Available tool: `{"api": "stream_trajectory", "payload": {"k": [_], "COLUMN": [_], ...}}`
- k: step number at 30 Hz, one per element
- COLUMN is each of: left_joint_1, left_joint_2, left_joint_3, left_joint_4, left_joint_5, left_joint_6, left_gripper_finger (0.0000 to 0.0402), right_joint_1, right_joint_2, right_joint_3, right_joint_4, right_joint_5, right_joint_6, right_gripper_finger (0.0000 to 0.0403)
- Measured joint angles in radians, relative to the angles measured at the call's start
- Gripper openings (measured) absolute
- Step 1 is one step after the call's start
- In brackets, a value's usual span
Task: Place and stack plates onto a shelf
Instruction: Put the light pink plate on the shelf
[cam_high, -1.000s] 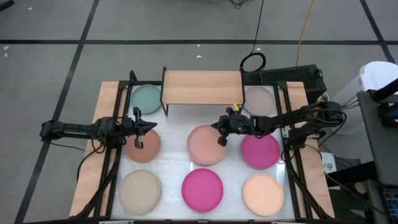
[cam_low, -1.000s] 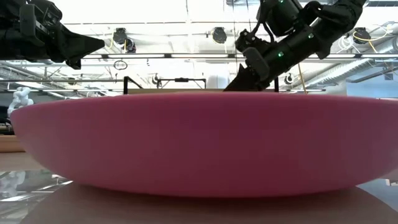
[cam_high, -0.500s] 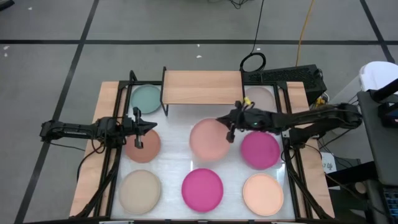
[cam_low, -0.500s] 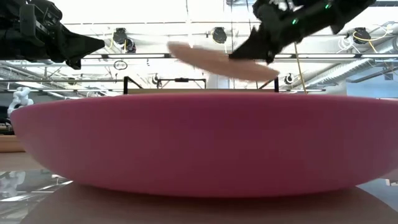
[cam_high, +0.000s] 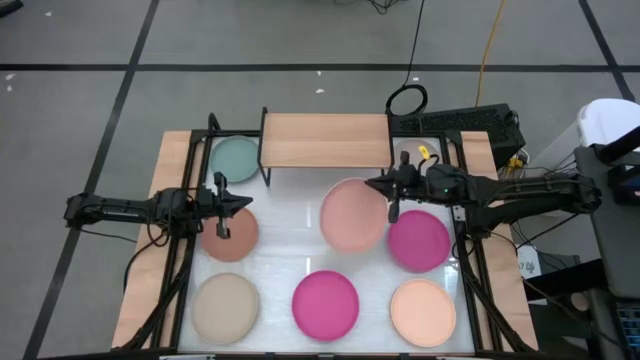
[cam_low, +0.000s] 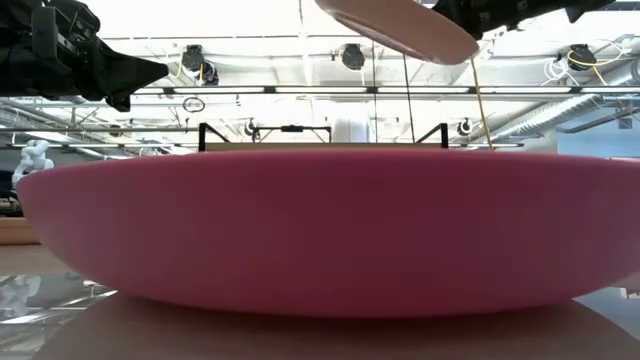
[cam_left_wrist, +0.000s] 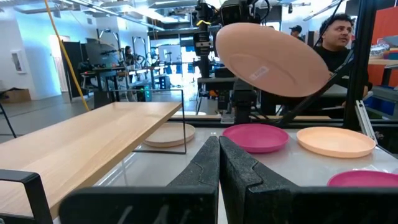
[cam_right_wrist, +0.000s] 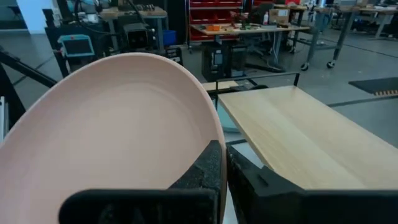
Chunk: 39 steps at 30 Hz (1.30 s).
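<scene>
Starting at nine o'clock, my left end effector (cam_high: 222, 205) idles pinched together over the terracotta plate (cam_high: 231, 235). My right end effector (cam_high: 392, 196), nearer, clamps the airborne pink plate (cam_high: 351, 213); the shelf (cam_high: 325, 139) lies toward eleven o'clock.

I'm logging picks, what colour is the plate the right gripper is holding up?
Pale pink plate in the right gripper; clearest in the high view.

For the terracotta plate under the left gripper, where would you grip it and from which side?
Grip the rim of the terracotta plate. It lies flat on the table, so only the raised edge offers a hold. Come from above at its far edge, where the left gripper, jaws shut, hovers; the right gripper holds the pink plate by its rim.
</scene>
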Motion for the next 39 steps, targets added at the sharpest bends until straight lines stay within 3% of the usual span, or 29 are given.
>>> {"api": "stream_trajectory", "payload": {"k": [12,39], "left_joint_1": [0.0,0.0], "left_joint_2": [0.0,0.0], "left_joint_3": [0.0,0.0], "left_joint_4": [0.0,0.0], "left_joint_5": [0.0,0.0], "left_joint_6": [0.0,0.0], "left_gripper_finger": [0.0001,0.0001], "right_joint_1": [0.0,-0.002], "right_joint_2": [-0.015,-0.014], "right_joint_3": [-0.076,-0.086], "right_joint_4": [0.031,0.095], "right_joint_5": [0.0,-0.001], "right_joint_6": [0.034,0.029], "right_gripper_finger": [0.0,0.0]}}
